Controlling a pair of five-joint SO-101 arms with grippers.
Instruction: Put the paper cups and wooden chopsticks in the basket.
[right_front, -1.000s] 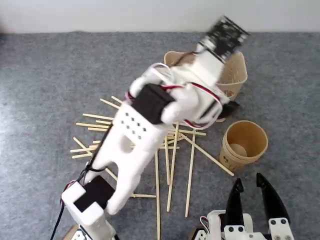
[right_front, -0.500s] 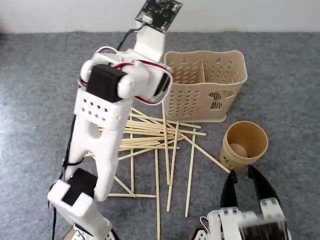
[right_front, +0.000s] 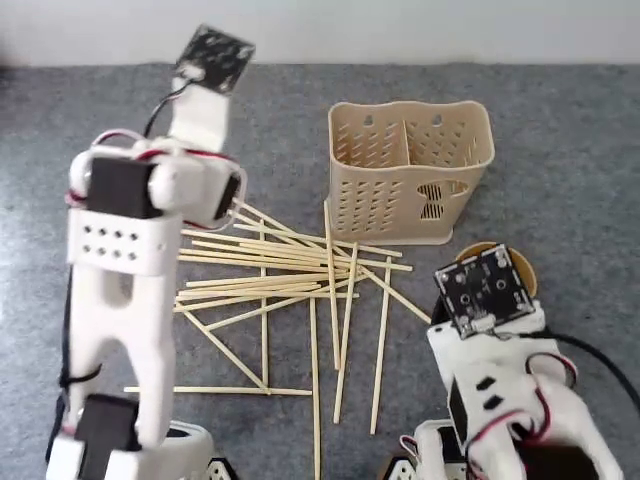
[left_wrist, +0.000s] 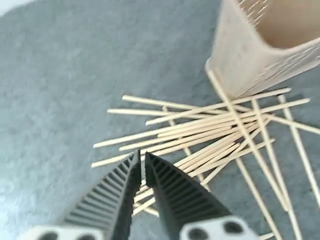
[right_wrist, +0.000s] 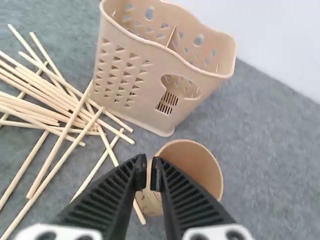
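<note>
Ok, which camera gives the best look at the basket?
The high view: the basket stands whole and unblocked, both compartments visible from above. The right wrist view shows it at a slant, with its divider; the left wrist view catches just one corner.

Matt perforated plastic basket (right_front: 410, 170), bare wooden chopsticks (right_front: 290, 275), fuzzy carpet (right_front: 560, 200).

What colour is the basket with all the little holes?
The basket is pale beige, clearest in the right wrist view.

Grey felt tabletop (right_front: 560, 150); plain white wall (right_front: 400, 30) behind.
</note>
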